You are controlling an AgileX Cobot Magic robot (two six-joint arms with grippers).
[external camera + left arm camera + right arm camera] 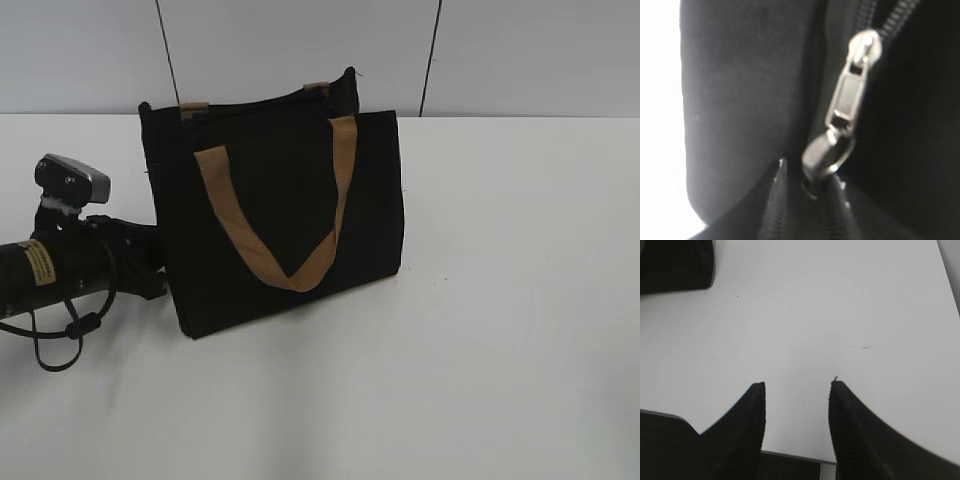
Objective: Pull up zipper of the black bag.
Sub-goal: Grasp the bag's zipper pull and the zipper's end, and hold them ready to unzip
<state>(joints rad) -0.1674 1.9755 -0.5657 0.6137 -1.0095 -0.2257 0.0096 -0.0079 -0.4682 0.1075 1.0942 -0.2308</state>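
The black bag (pixel 280 170) stands upright on the white table (pixel 480 350), with tan strap handles (pixel 262 255). My left gripper (pixel 152 268) is pressed against the bag's left end, its tips hidden there. In the left wrist view the bag's fabric (pixel 740 100) fills the frame. The silver pull tab (pixel 847 95) of the zipper (pixel 892 20) hangs down, and its lower ring sits between my left gripper's (pixel 810 182) closing fingertips. My right gripper (pixel 796 385) is open and empty above bare table. A corner of the bag (pixel 675 265) shows far at the upper left.
A grey panelled wall (pixel 300 50) stands behind the table. The left arm's cable (pixel 60 340) loops on the table at the far left. The right arm is out of the exterior view.
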